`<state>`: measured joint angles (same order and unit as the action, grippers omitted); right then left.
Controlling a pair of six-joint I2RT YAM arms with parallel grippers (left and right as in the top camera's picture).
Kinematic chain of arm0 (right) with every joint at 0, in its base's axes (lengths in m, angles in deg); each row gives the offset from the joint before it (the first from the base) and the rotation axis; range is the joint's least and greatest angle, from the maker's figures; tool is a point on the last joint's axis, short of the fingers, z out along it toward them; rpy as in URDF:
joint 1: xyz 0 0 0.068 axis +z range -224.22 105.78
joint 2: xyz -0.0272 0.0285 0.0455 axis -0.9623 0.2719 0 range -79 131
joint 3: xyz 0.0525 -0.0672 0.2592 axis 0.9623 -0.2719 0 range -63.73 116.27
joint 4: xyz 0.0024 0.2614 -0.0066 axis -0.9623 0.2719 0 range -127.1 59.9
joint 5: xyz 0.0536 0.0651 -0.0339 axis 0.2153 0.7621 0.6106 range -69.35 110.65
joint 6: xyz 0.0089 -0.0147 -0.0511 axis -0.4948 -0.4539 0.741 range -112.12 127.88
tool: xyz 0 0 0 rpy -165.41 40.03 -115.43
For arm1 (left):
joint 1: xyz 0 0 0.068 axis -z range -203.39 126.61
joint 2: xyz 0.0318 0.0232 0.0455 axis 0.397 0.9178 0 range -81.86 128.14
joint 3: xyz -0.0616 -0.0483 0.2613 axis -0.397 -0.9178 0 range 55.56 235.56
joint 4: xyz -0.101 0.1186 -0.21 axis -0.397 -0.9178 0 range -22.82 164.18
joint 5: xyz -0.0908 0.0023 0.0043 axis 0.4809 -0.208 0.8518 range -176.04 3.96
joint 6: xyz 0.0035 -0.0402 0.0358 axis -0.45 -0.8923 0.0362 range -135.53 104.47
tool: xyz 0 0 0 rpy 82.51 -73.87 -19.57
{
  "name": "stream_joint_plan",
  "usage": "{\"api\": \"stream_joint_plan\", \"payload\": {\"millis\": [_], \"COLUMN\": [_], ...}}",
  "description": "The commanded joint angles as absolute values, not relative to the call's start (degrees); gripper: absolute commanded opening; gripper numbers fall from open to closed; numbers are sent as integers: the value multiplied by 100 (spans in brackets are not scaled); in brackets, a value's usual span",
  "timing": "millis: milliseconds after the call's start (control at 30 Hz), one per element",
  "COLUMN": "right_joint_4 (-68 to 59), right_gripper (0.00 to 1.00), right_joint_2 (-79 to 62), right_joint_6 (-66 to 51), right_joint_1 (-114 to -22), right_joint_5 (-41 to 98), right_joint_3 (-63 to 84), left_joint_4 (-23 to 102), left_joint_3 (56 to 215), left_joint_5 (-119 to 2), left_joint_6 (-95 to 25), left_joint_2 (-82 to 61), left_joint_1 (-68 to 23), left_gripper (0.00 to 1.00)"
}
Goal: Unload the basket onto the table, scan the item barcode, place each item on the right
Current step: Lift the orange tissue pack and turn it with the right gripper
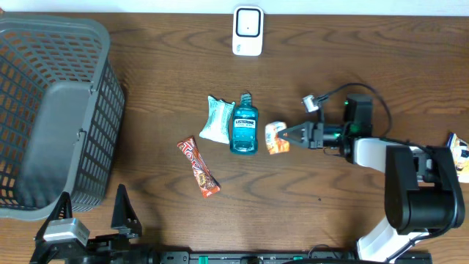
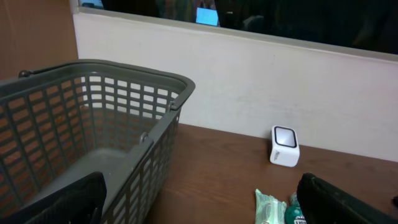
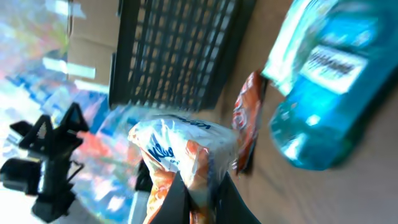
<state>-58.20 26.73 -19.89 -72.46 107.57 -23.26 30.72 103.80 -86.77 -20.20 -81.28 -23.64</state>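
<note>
A small orange-and-white snack packet hangs in the air just right of the mouthwash bottle, and my right gripper is shut on its right edge. In the right wrist view the crinkled packet fills the middle, pinched between the two dark fingers. The white barcode scanner stands at the table's far edge, also visible as a white box in the left wrist view. My left gripper rests open at the near left edge beside the basket, its fingers wide apart and empty.
A blue mouthwash bottle and a pale green wipes pack lie mid-table. A red-brown candy bar lies nearer me. A grey mesh basket fills the left side. Another packet sits at the far right edge.
</note>
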Motion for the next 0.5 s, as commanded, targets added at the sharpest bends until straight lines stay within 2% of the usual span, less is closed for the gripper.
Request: {"api": "stream_joint_plan", "payload": {"millis": [0,200,467], "right_joint_4": [-5829,-5756,-5116], "right_gripper": [1,1,1], "right_joint_2": [2618,2004,103], "right_joint_6": [-2365,-2642,-2242], "right_joint_1": [-6778,-6051,-5928], "right_joint_5": [11017,11017,11015], "right_joint_3": [-2335,-2335,-3131], "left_joint_4": [3093,3093,3093], "left_joint_3": [10378,10378,10378], "left_joint_5": [-8670,-8668,-8670], "left_joint_6": [-2011,-2011,-2011], "left_joint_2": [-8170,-8170,-8170], "left_joint_1": [-2346,-2346,-2346], "left_gripper": [98,98,98]}}
